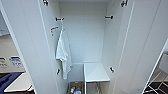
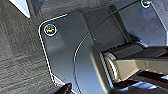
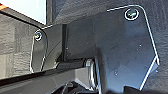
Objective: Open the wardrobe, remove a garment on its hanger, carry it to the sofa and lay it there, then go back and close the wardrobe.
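Head view. The wardrobe [image 1: 83,35] stands open, both white doors swung wide to either side of its plain white interior. Black hooks [image 1: 59,19] sit high on the two inner side walls. A white shirt [image 1: 63,51] hangs from the hook on the interior's left wall, reaching well down toward the wardrobe floor. A small orange-tipped fitting [image 1: 54,28] projects from the left door's inner face just beside that hook. Low in the interior, against the right wall, stands a white stool-like shelf [image 1: 95,72] on thin legs; beside it, at the wardrobe's foot, lies a brown box [image 1: 75,88] of small items. Left of the wardrobe, a pale wall and a blue surface [image 1: 7,79] appear; right of it, dark flooring with white chair legs [image 1: 156,83].

Left wrist view. Dark grey carpet [image 2: 17,50] lies beneath the robot's own plate; the left claw's state cannot be told.

Right wrist view. The same dark carpet [image 3: 15,37] shows; the right claw's state cannot be told.
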Controlling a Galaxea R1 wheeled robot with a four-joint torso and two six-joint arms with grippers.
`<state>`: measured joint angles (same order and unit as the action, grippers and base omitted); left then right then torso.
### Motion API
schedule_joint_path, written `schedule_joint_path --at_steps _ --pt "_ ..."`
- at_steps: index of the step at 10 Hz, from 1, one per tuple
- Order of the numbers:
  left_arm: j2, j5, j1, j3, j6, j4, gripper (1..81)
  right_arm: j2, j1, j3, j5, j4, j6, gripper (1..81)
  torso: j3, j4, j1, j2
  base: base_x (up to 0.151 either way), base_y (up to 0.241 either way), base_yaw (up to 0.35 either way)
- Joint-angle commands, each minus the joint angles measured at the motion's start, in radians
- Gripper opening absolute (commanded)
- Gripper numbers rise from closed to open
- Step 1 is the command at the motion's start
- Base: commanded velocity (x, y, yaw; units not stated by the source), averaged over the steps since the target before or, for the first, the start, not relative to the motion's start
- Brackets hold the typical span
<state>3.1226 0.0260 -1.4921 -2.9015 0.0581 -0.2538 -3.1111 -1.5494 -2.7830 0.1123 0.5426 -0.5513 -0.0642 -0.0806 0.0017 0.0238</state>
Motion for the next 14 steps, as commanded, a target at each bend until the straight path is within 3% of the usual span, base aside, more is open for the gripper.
schedule_joint_path --at_steps 1,4,6,8,11,12,14 --pt "0.008 0.057 0.039 -0.002 0.002 0.008 81.1 0.001 0.034 0.01 -0.026 0.005 0.004 81.1 0.0 0.0 0.0 0.0 0.0 0.0 0.0" --pt "-0.014 0.055 0.039 0.011 0.002 0.018 81.1 0.065 0.019 0.098 0.006 0.022 0.005 81.1 0.0 0.0 0.0 0.0 0.0 0.0 0.0" --pt "-0.111 0.036 0.031 0.123 0.003 0.021 81.1 0.189 0.021 0.256 0.007 0.022 0.002 81.1 0.0 0.0 0.0 0.0 0.0 0.0 0.0" --pt "-0.24 0.002 0.025 0.303 0.011 0.019 81.1 0.314 0.027 0.425 0.007 0.022 -0.001 81.1 0.0 0.0 0.0 0.0 0.0 0.0 0.0" --pt "-0.57 -0.11 0.025 0.758 0.014 0.021 81.1 0.506 0.04 0.652 0.009 0.023 -0.005 81.1 0.0 0.0 0.0 0.0 0.0 0.0 0.0" --pt "-0.651 -0.15 0.023 0.839 0.017 0.022 81.1 0.565 0.051 0.698 0.01 0.023 -0.01 81.1 0.0 0.0 0.0 0.0 0.0 0.0 0.0" --pt "-0.808 -0.295 0.023 0.924 0.098 0.033 81.1 0.688 0.077 0.763 0.117 0.001 -0.025 81.1 0.0 0.0 0.0 0.0 0.0 0.0 0.0"
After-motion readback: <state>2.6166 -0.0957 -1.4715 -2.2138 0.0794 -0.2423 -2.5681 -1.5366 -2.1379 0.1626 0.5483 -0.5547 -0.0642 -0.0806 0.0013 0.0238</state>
